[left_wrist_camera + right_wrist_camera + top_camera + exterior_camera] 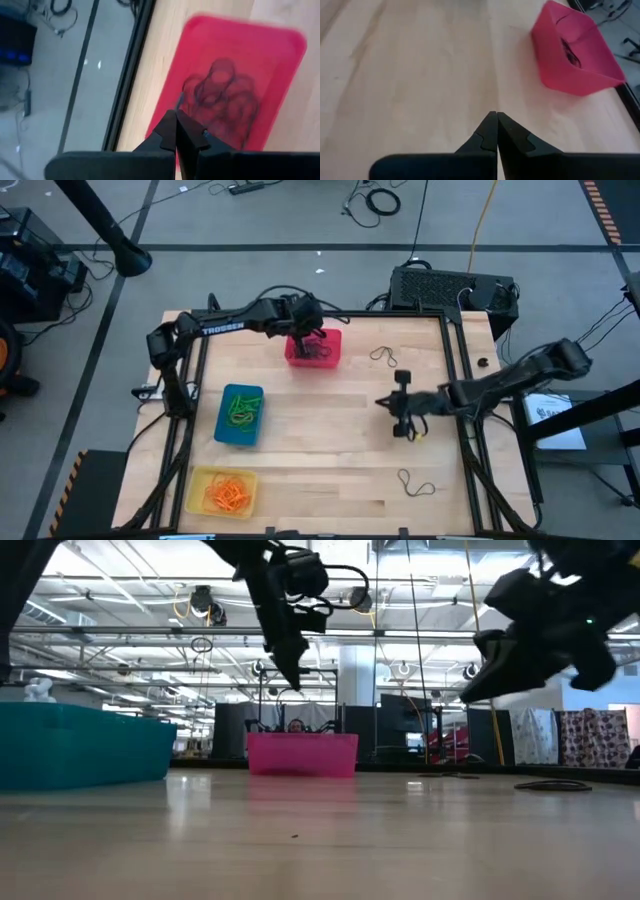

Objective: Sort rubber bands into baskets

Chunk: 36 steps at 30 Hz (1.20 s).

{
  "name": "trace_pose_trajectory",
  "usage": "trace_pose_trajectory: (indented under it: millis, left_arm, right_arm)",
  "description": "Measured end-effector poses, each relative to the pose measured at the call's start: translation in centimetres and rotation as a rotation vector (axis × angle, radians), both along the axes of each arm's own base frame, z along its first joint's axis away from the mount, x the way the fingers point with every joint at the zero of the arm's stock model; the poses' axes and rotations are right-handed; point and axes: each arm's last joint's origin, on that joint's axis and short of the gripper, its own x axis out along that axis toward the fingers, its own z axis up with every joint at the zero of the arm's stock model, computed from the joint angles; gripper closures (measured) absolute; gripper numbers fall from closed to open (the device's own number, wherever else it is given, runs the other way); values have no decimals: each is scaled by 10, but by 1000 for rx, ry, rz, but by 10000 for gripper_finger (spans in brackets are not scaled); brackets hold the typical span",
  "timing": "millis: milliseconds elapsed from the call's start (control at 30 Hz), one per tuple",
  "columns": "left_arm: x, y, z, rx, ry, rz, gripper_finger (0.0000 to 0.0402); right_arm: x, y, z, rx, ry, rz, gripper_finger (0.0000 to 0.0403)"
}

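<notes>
The red basket [313, 348] stands at the table's far middle with dark rubber bands [222, 97] in it. My left gripper [312, 338] hangs above it, shut, with a thin dark rubber band strand [181, 100] at its fingertips. The blue basket [240, 416] holds green bands and the yellow basket [222, 492] holds orange ones. Three dark bands [383, 357] [415, 485] lie loose on the right half of the table. My right gripper [382, 402] is shut above the bare wood right of centre, with nothing between its fingers [496, 115]. My left gripper pinches the dark rubber band at its two fingertips [170, 126]. Only a short strand [181, 98] shows beyond them, over the red basket's wall. The fingers slant down from the table's left. The band is lifted clear of the table.
The table's raised dark frame [455, 380] runs along its edges. A black box [450, 288] stands behind the far right corner. Bare wood lies between the baskets and my right gripper.
</notes>
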Motion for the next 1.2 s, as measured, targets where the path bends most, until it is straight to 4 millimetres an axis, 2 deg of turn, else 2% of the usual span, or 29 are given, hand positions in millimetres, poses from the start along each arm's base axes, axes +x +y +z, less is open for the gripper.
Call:
trace_pose_trajectory:
  millis: [167, 300, 400, 567, 733, 833, 933, 1033, 1133, 1200]
  left_arm:
    - [0, 10, -17, -16, -30, -40, 401]
    - [1, 11, -27, -19, -57, -85, 390]
    - [5, 10, -28, 20, -62, -147, 362]
    - [8, 10, -26, 44, -98, -154, 310]
    - [7, 11, -26, 94, -72, -110, 269]
    - [12, 11, -23, 71, -156, -70, 254]
    - [20, 7, -19, -64, -310, -172, 251]
    - [37, 2, -21, -172, -464, -305, 251]
    - [57, -11, -33, -231, -559, -407, 251]
    - [73, -27, -46, -269, -604, -501, 251]
  right_arm:
    - [-7, -27, 8, 32, 11, -40, 403]
    - [-13, -40, 9, 89, 38, -77, 403]
    - [-17, -46, 9, 129, 50, -122, 403]
    - [-24, -51, 8, 176, 68, -196, 403]
    - [-28, -56, 6, 203, 89, -257, 403]
    - [-28, -59, 7, 238, 64, -309, 403]
    - [-26, -65, 8, 258, 28, -368, 403]
    - [-28, -75, 6, 238, 35, -460, 403]
    - [-30, -80, 2, 269, 60, -505, 403]
    - [-33, -80, -1, 305, 100, -494, 403]
